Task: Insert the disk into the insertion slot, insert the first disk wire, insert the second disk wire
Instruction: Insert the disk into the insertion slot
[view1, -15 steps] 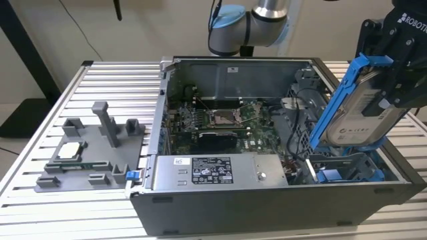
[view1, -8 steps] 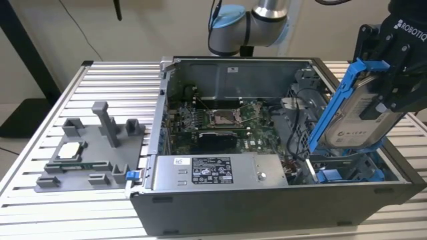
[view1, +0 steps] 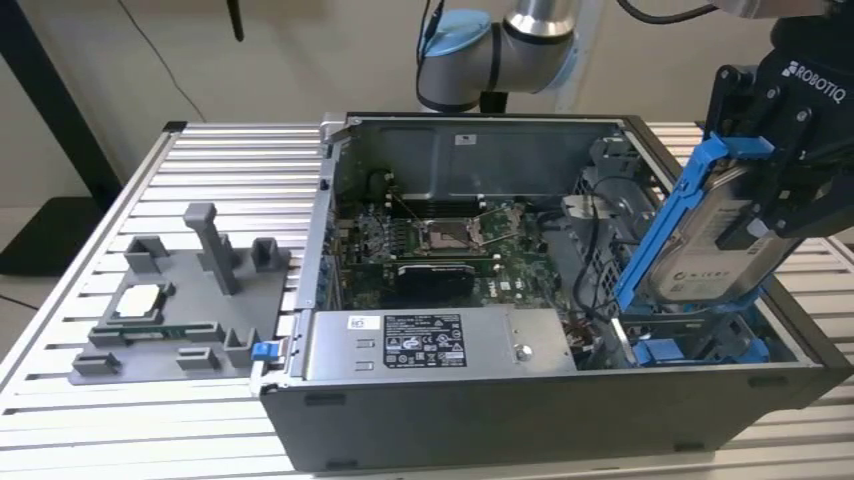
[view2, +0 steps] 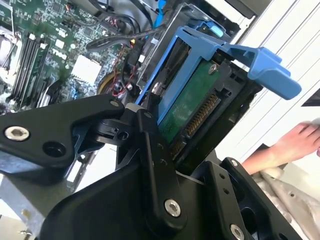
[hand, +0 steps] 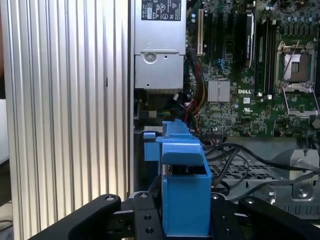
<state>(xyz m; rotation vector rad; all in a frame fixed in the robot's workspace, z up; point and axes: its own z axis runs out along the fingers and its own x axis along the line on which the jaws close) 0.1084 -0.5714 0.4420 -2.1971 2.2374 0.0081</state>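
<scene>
My gripper (view1: 777, 200) is shut on the disk (view1: 722, 262), a silver-grey drive with a white label in a blue carrier frame (view1: 667, 215). The disk hangs steeply tilted over the open computer case's front corner at the exterior view's right. Its lower end reaches down to the insertion slot (view1: 701, 350), a bay with blue rails. The second wrist view shows the disk's green underside (view2: 192, 105) and the blue carrier handle (view2: 267, 67) between the black fingers (view2: 150, 135). The carrier (hand: 184, 192) also shows in the first wrist view. Loose black cables (view1: 597, 250) lie beside the bay; which are the disk wires I cannot tell.
The case holds a motherboard (view1: 441, 240) and a silver labelled power-supply box (view1: 441, 345). A grey fixture (view1: 180, 300) with small parts sits on the ribbed table (view1: 227, 150) at the exterior view's left. A person's hand (view2: 295, 145) rests beyond the case.
</scene>
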